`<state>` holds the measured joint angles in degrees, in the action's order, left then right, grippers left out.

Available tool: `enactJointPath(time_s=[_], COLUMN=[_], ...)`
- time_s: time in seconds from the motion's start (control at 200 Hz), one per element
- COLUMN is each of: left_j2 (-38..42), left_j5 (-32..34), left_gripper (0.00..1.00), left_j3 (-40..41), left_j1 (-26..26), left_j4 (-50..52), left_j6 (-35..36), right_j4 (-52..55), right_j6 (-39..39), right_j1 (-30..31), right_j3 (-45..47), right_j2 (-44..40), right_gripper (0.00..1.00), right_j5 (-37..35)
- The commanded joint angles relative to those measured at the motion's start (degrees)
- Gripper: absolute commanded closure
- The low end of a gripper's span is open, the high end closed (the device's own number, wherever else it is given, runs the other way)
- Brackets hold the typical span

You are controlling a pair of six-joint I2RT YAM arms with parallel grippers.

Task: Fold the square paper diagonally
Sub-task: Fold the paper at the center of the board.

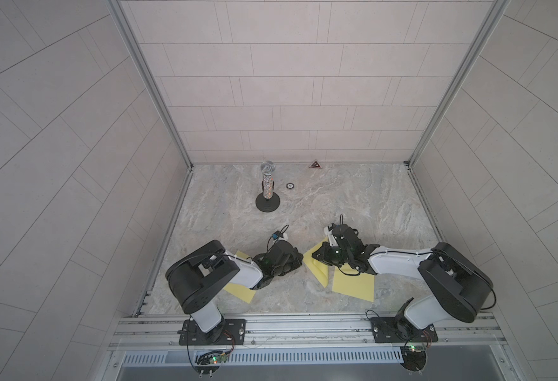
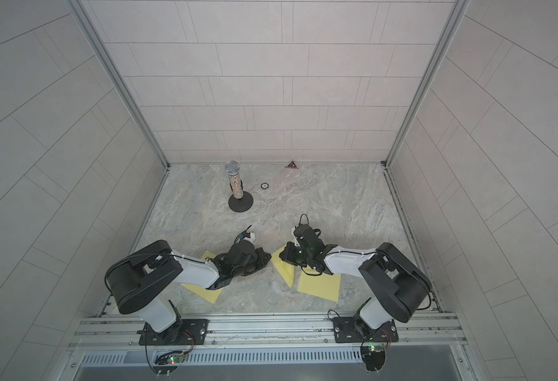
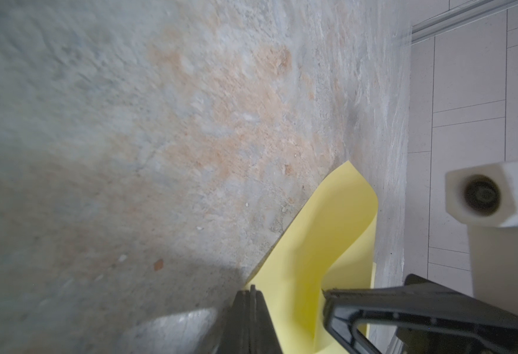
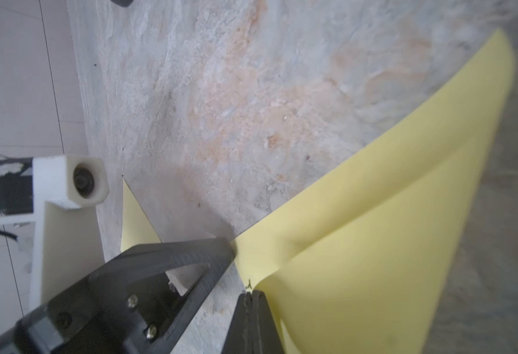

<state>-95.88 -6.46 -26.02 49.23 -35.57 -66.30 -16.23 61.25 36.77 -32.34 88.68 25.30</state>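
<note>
The square paper (image 1: 319, 272), pale yellow, is off the flat; it stands bowed and partly doubled over on the marbled table (image 1: 304, 204), near the front middle, in the gap between the two arms and mostly on the right arm's (image 1: 403, 264) side; the right wrist view shows a soft ridge along it, not a pressed crease. Both grippers are clenched on it; the left gripper (image 1: 300, 260) reaches in from the robot's left and the right gripper (image 1: 316, 255) from the right; their tips sit close together at the sheet's left-facing edge.

In both top views the sheet's long axis runs from the front rail (image 1: 304, 321) toward the back wall (image 1: 287, 99), across the line joining the grippers; one tip points at the back wall, the other rests on the table toward the rail. The fold looks half made; the right arm is nearer, and the next move probably turns on carrying the pinched edge across that axis.

A second yellow sheet (image 1: 239, 293) lies flat under the left arm (image 1: 205, 273); a third yellow sheet (image 1: 353, 285) lies flat just beside the paper.
</note>
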Motion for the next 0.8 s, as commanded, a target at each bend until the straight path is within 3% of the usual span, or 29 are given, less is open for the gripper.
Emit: enactJointPath(time_s=[0.0,0.796], left_j2=[-4.14,-4.53], left_j5=[-2.39,-1.98], left_gripper=[1.00,1.00], left_j3=[3.34,4.40], left_j1=[0.21,0.17], left_j4=[13.08,13.34], left_j6=[0.82,1.18], right_j4=[-7.28,-15.14], right_j6=[4.27,7.05], right_j1=[0.53,3.19], right_j3=[-0.50,-1.63], right_j2=[2.79,9.65], right_gripper=[1.00,1.00], right_j5=[-1.57,-4.20])
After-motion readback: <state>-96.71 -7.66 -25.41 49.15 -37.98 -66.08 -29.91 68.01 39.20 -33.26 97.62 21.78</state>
